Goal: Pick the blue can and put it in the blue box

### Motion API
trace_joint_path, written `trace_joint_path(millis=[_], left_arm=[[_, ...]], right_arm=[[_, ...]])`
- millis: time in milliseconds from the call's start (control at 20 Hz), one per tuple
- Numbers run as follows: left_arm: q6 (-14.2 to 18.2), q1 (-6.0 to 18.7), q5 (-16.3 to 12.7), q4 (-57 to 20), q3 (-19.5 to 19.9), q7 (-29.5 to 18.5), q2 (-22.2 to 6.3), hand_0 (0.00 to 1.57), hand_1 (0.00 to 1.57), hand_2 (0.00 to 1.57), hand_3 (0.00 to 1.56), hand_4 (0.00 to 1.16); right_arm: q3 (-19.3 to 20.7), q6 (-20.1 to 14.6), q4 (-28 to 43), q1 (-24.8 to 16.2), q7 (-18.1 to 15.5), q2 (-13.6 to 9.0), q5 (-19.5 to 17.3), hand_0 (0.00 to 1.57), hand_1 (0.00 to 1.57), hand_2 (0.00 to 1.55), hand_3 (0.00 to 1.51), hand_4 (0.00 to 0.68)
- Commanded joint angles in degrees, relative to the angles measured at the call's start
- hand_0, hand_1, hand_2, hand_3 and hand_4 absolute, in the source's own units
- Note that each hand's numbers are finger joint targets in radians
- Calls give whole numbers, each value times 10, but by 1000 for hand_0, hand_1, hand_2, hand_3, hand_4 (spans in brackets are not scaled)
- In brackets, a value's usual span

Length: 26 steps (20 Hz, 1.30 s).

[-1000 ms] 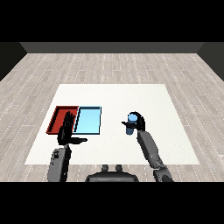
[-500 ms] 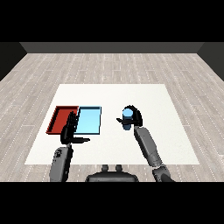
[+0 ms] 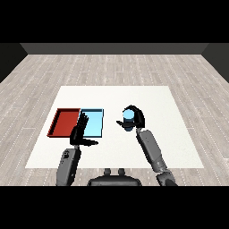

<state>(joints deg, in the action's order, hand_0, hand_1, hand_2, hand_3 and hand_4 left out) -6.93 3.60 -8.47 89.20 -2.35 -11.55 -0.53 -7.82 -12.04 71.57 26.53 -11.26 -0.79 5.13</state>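
The blue can (image 3: 129, 118) stands upright in my right hand (image 3: 137, 119), whose fingers and thumb curl round it, right of the trays and above the white table (image 3: 156, 103). The light blue tray (image 3: 95, 123) lies left of the can, with nothing in it that I can see. My left hand (image 3: 80, 134) hovers over the near edge of the blue tray, fingers straight and thumb out, holding nothing.
A red tray (image 3: 65, 122) lies against the blue tray's left side. Both forearms come in from the table's near edge.
My right hand has carried the blue can leftward toward the blue tray. The left hand has moved rightward.
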Motion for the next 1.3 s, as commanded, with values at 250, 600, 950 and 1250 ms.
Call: trace_joint_path(millis=[250,600,950,1250], left_arm=[[-4,30,-46,3,-16,42,4,0,0,0,0,0],[101,54,-29,-33,-122,56,5,0,0,0,0,0],[129,94,-13,-51,-135,90,5,0,0,0,0,0],[164,121,-31,-140,-189,9,5,0,0,0,0,0]], right_arm=[[-16,6,61,-55,5,8,-17,1493,1493,1468,1443,631],[-63,-22,82,-34,38,8,-1,1452,1452,1463,1431,614],[-35,9,51,7,31,8,-8,1442,1442,1451,1432,606],[-96,-24,49,13,30,8,15,1426,1426,1461,1425,627]])
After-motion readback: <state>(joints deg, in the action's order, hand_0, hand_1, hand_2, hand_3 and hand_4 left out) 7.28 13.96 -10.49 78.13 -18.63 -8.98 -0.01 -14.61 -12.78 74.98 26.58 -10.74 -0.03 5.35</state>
